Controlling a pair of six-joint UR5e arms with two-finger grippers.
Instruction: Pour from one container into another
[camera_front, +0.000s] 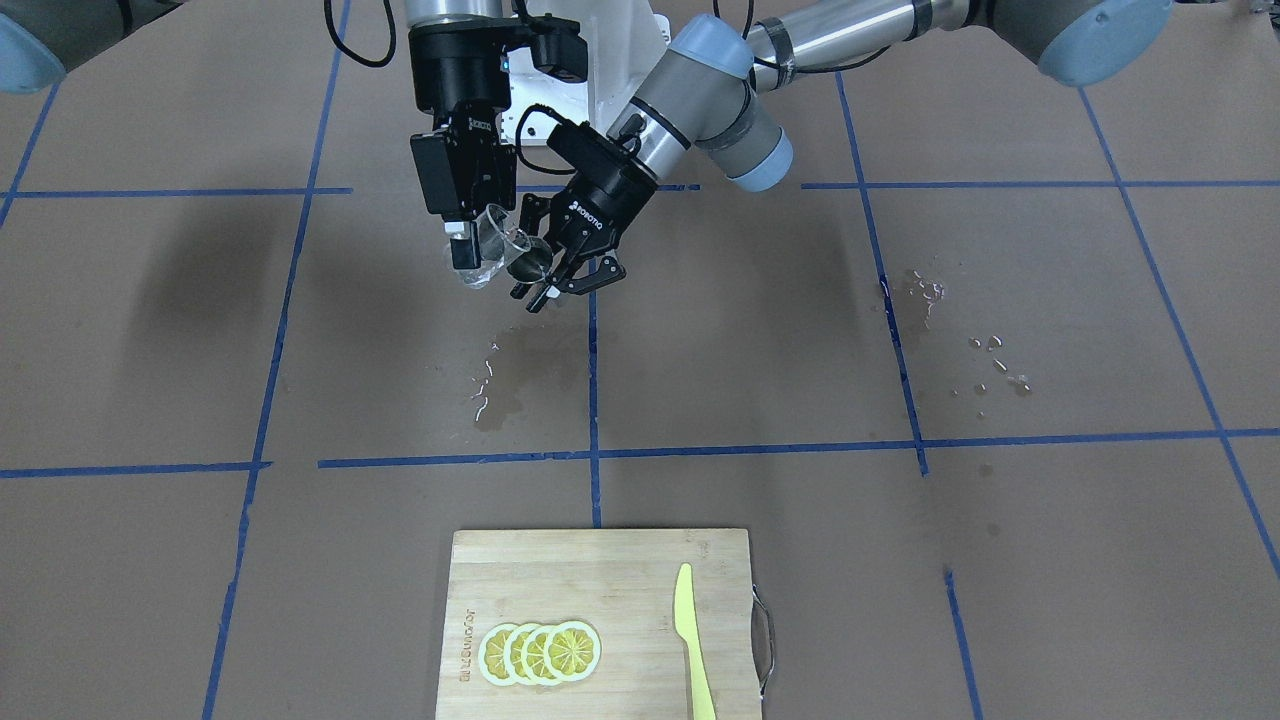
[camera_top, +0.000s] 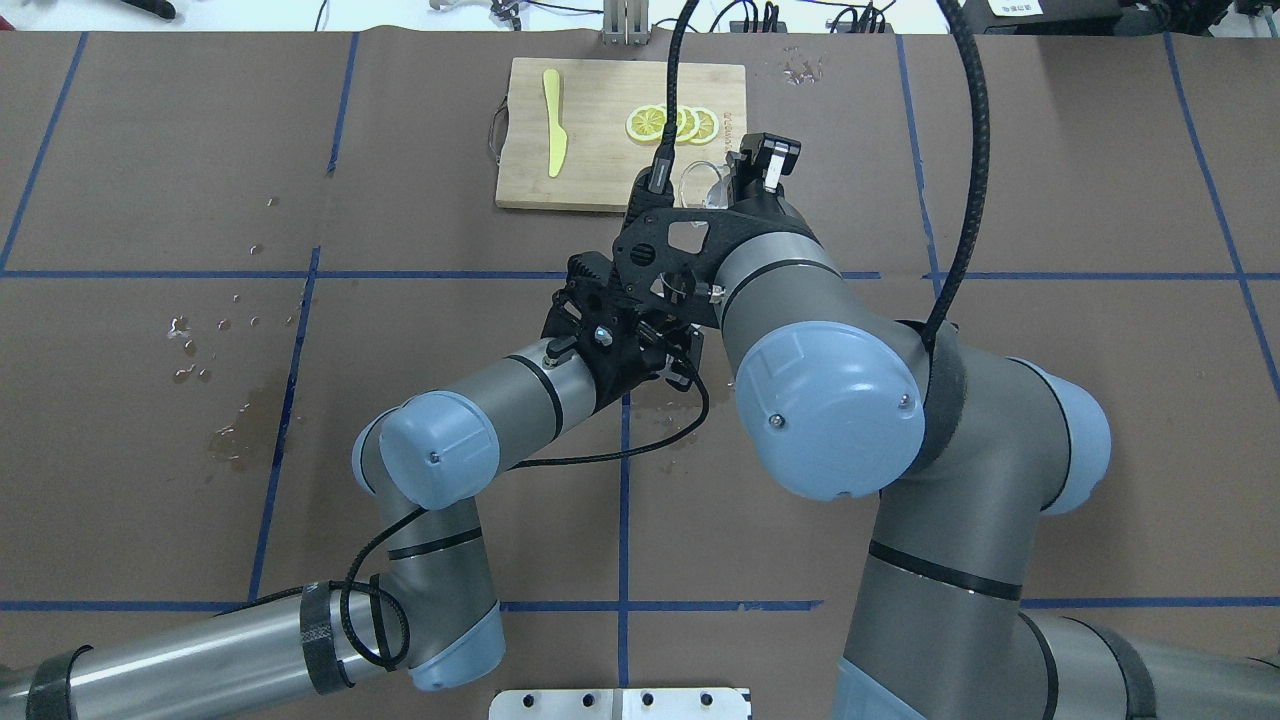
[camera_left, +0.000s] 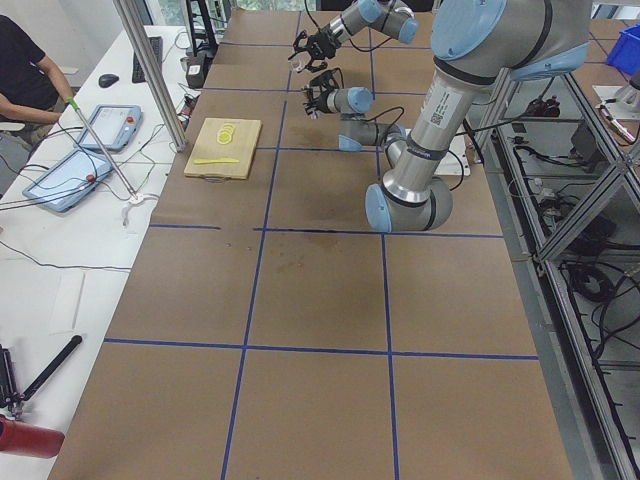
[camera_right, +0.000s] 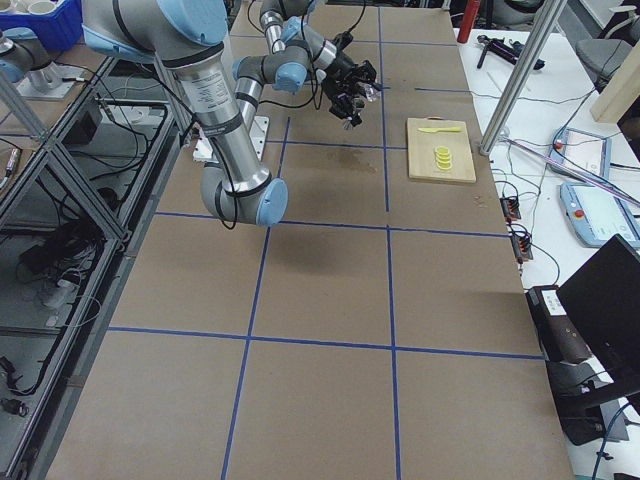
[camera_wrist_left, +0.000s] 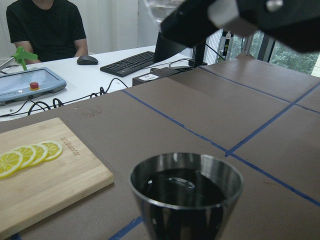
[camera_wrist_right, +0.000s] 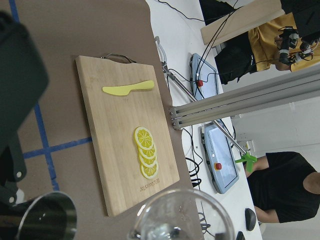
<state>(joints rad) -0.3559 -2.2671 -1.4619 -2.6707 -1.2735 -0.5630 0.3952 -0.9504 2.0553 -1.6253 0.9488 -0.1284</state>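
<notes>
My right jaws are clamped on the clear cup (camera_front: 488, 245), held tilted above the counter (camera_front: 800, 350) (its contents I cannot make out), and just beside it my left jaws grip the metal jigger (camera_wrist_left: 185, 222), with liquid inside.

The table (camera_front: 1000, 560) is covered in brown paper crossed by blue tape lines (camera_front: 593, 400), with wet patches (camera_front: 520, 380) near its middle. Along one long edge stands a white desk (camera_left: 60, 280) carrying a keyboard (camera_wrist_left: 131, 62) and touch panels (camera_left: 68, 182). Aluminium posts (camera_left: 150, 70) rise at that edge, and windows (camera_wrist_left: 295, 60) show greenery outside.
</notes>
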